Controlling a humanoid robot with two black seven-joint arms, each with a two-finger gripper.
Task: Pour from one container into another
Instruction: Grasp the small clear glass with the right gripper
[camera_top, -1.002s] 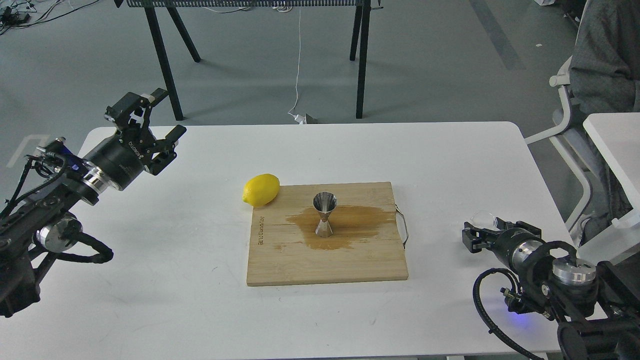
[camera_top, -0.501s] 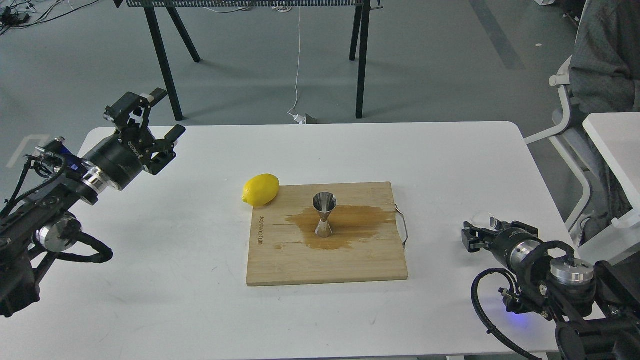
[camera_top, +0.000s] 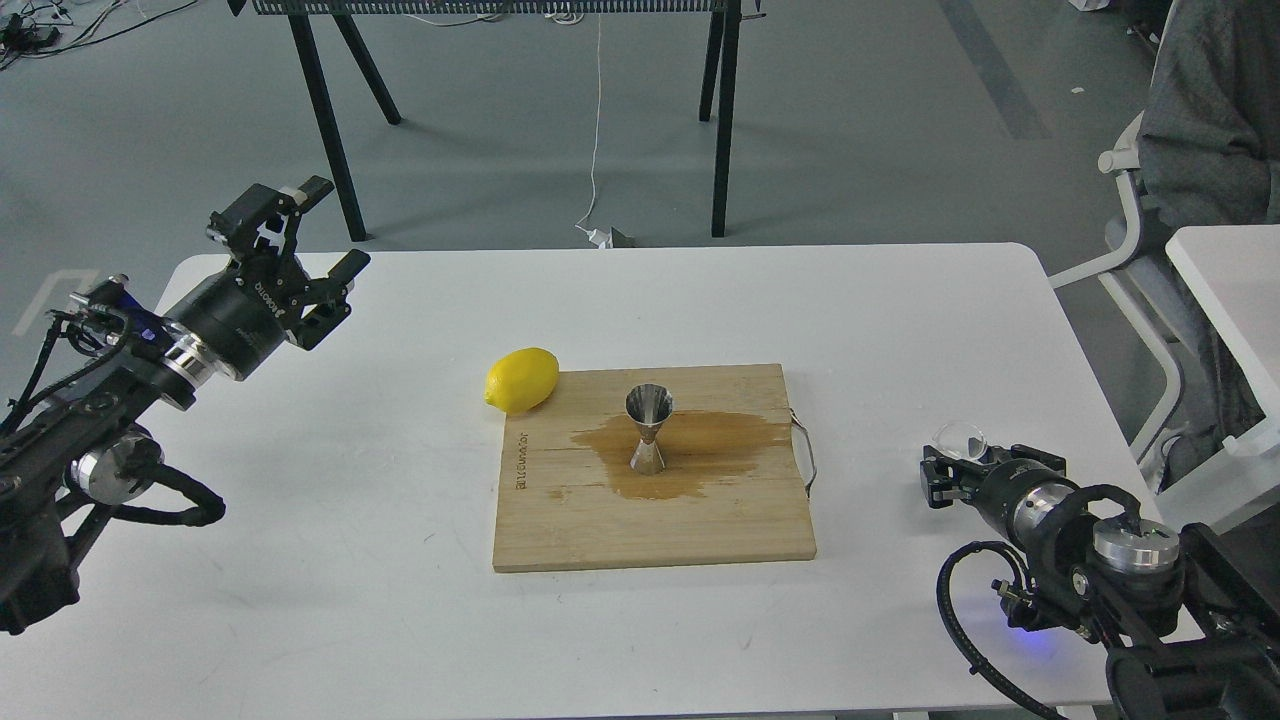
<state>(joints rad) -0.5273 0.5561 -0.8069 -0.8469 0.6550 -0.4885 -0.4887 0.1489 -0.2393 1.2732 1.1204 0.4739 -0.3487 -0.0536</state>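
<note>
The small steel jigger (camera_top: 649, 430) stands upright in the middle of the wooden cutting board (camera_top: 650, 530), inside a brown wet stain (camera_top: 720, 445). Near the table's right edge the tiny clear cup (camera_top: 958, 438) shows at the tip of my right gripper (camera_top: 950, 468), which looks shut on it. The cup stands upright, and the dark fingers hide its lower part. It is well right of the board. My left gripper (camera_top: 325, 230) is open and holds nothing, raised over the table's far left corner.
A yellow lemon (camera_top: 521, 380) lies against the board's far left corner. A metal handle (camera_top: 806, 455) sticks out of the board's right side. The white table (camera_top: 300, 560) ends just right of my right arm; a chair (camera_top: 1140, 250) and second table (camera_top: 1230, 290) stand beyond.
My right gripper has crept slightly left and the clear cup has shifted a little with it. The left arm, jigger and lemon have stayed where they were.
</note>
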